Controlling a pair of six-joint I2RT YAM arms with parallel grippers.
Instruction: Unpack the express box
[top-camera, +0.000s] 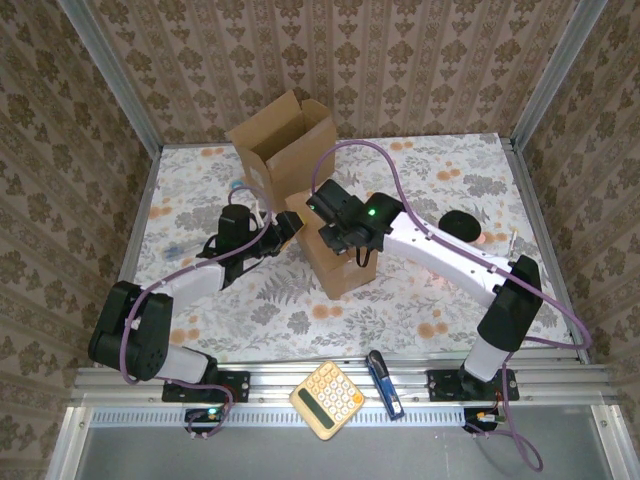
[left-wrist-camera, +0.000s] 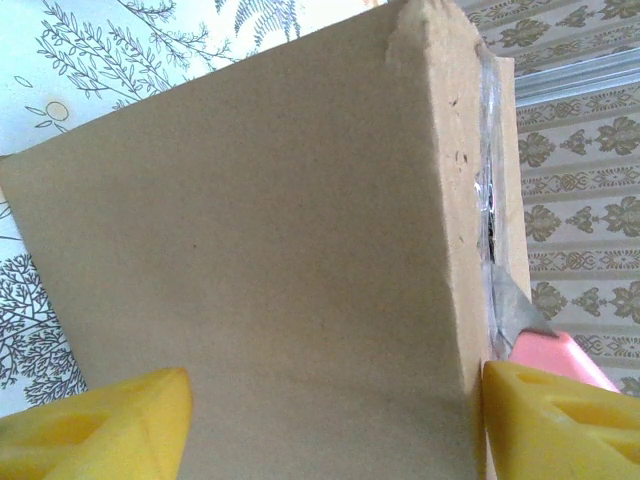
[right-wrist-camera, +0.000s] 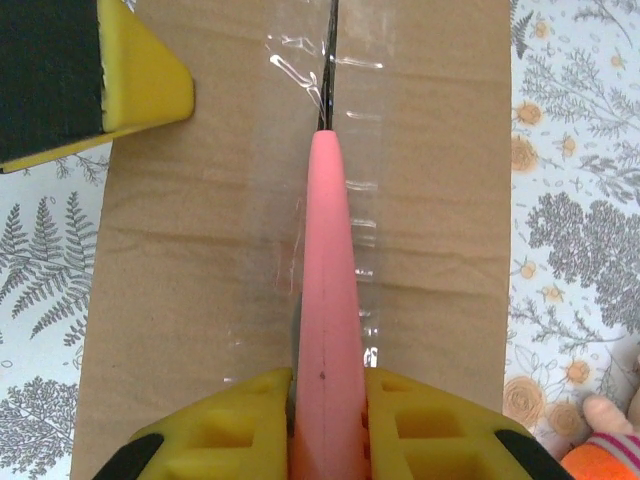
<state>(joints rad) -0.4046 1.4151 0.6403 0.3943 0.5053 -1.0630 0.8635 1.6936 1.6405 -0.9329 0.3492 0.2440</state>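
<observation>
Sealed box (top-camera: 338, 262) stands mid-surface (top-camera: 450, 170), just in front of the open box (top-camera: 285, 150). Step in hand, as I read it: slit the top tape so the flaps can lift. It's taped shut, so early in the task.

R gripper (right-wrist-camera: 328, 392): jaws closed on the pink cutter (right-wrist-camera: 330, 280). The handle lies along the top of the sealed box, w/ the blade (left-wrist-camera: 515, 315) down at the centre seam, in the clear tape (right-wrist-camera: 300, 150). L gripper (left-wrist-camera: 335, 410): jaws wide, fingers against the near side and top edge of the sealed box, bracing it at the end nearest the L arm. One finger (right-wrist-camera: 120, 80) sits at the box's top edge, just left of the seam.

How to do it well (my judgement):
- Blade shallow: tape & no deeper. What's under the flaps is unknown.
- Follow the seam straight; the handle is lined up w/ it now. Tape looks wrinkled & may drag, so go slow & even.
- Blade tip is near the L-braced end. Draw away from that finger, or stop short of it.
- L gripper must take the pull, since the box could slide or tip on the surface if the brace slackens. Press lightly down, not sideways.
- After the top seam, tape at the box's end edges prob. needs a nick too.
</observation>
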